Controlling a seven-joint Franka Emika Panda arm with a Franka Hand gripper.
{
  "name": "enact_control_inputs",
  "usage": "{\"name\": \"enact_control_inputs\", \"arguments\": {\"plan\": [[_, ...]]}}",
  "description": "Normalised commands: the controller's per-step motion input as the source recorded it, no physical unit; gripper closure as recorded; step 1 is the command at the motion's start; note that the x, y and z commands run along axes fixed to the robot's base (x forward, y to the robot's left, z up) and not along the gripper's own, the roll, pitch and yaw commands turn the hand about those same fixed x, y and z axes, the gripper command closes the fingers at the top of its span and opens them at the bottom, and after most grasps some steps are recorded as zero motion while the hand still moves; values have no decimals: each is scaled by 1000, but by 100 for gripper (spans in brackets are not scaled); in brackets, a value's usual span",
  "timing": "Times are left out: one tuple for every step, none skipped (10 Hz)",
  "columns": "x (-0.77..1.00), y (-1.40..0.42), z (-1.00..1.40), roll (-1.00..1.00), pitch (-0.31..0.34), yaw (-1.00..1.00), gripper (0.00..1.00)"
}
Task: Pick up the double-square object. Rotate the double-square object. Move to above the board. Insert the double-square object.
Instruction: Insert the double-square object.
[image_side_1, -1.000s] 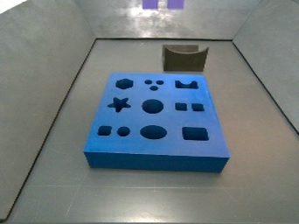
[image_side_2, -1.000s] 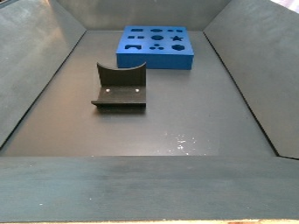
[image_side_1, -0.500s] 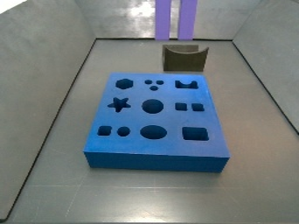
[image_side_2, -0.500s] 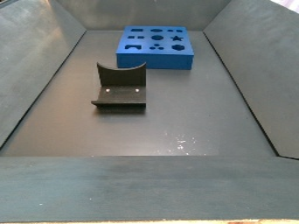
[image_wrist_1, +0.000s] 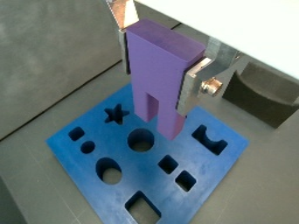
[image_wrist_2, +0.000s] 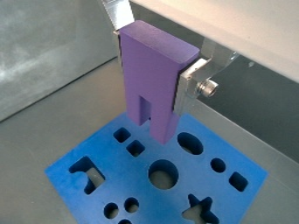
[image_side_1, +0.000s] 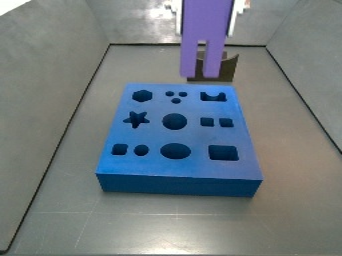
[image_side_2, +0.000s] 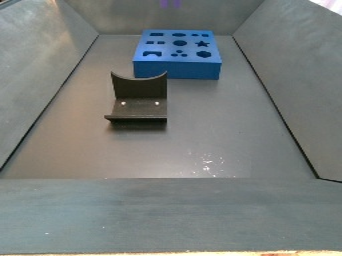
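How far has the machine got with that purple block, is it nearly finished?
Picking up looks done: the claw is shut on the double-square object, holding it upright in the air. In hand: carrying it over the board; in both wrist views it hangs above the blue slab, and a side view shows it over the far edge. Left: pushing it into its pair of holes. None is filled yet.

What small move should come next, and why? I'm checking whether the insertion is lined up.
Probably keep lowering, after a small alignment. The gripper has its jaws shut on the double-square object, held upright above the board, not yet touching. Its lower end hangs over the holes, and it matches the pair of small square ones.
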Motion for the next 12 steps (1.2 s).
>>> {"name": "enact_control_inputs", "arguments": {"plan": [[626, -103, -457, 123, 60, 23, 100], [583, -63, -446, 163, 34, 3, 100], [506, -46, -440, 200, 9, 3, 100], [451, -51, -451, 203, 0, 3, 100], [449, -54, -449, 189, 0, 11, 100], [451, -54, -423, 151, 0, 9, 100], [454, -69, -403, 126, 0, 3, 100], [451, -74, -411, 126, 0, 0, 100], [460, -71, -417, 137, 0, 3, 100], [457, -66, -420, 146, 0, 6, 100], [317, -17, -306, 111, 0, 11, 100], [49, 0, 0, 0, 0, 0, 100]]}}
